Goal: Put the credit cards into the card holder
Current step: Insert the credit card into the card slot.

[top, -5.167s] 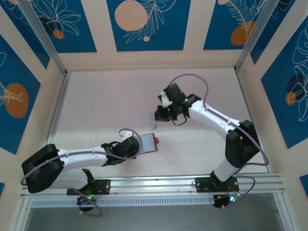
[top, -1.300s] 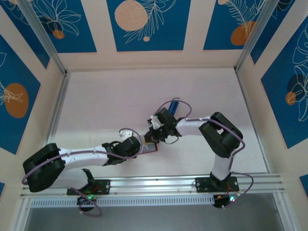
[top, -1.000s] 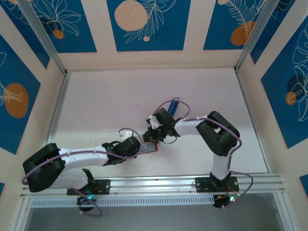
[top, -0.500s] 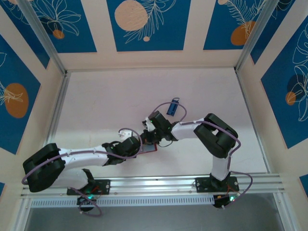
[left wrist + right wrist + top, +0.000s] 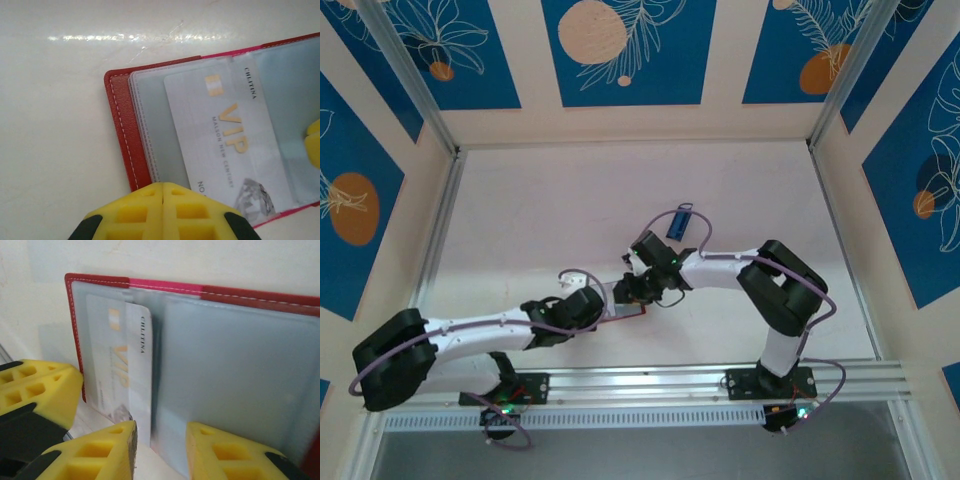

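Nearest me, my left pincer (image 5: 163,192) is sitting closed, its yellow fingertips pressed together over the near edge of the red card holder (image 5: 120,135). The card holder is lying open and flat on the tabletop (image 5: 540,220), with a pale VIP card (image 5: 225,140) sitting in one of its clear pockets. At its 1 o'clock side my right pincer (image 5: 160,442) is hovering low over the pockets, fingers parted and gripping nothing. Farther out, at 1 o'clock from the holder and apart from it, a narrow blue object is lying on the tabletop.
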